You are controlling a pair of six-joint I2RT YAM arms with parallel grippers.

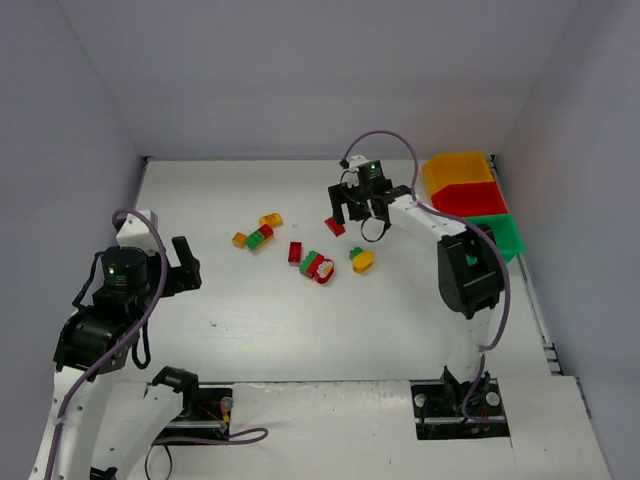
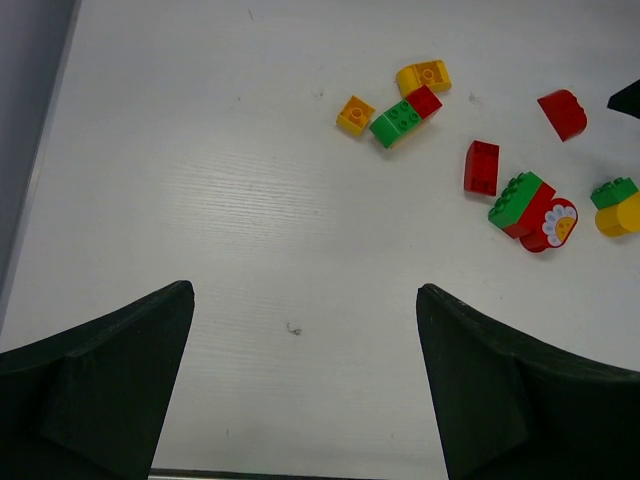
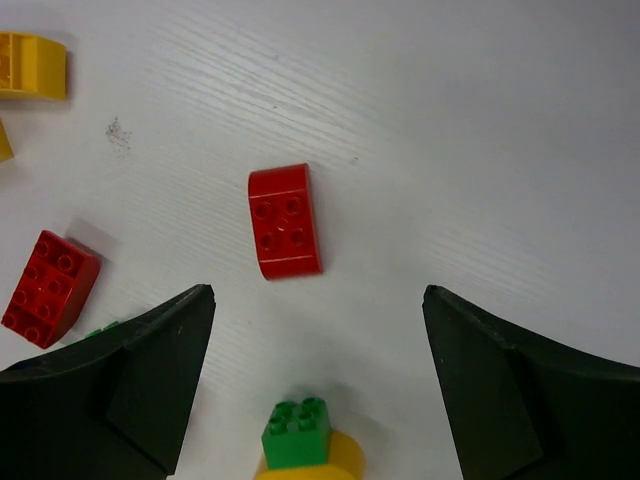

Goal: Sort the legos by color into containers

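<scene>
Loose legos lie mid-table: a curved red brick (image 1: 334,227), a green brick on a yellow one (image 1: 361,260), a green-red-flower cluster (image 1: 318,266), a red brick (image 1: 295,252), a green-red pair (image 1: 260,237) and two yellow bricks (image 1: 271,219). My right gripper (image 1: 358,214) is open and empty above the curved red brick (image 3: 285,235), with the green-on-yellow piece (image 3: 300,440) between its fingers lower down. My left gripper (image 1: 190,268) is open and empty at the left, well short of the legos (image 2: 405,116). The yellow-orange bin (image 1: 457,168), red bin (image 1: 470,198) and green bin (image 1: 505,235) stand at the right.
Grey walls close the table on the left, back and right. The three bins stand in a row against the right wall. The right arm's cable (image 1: 385,140) loops above the gripper. In the left wrist view, bare white table (image 2: 200,200) lies between the left gripper and the bricks.
</scene>
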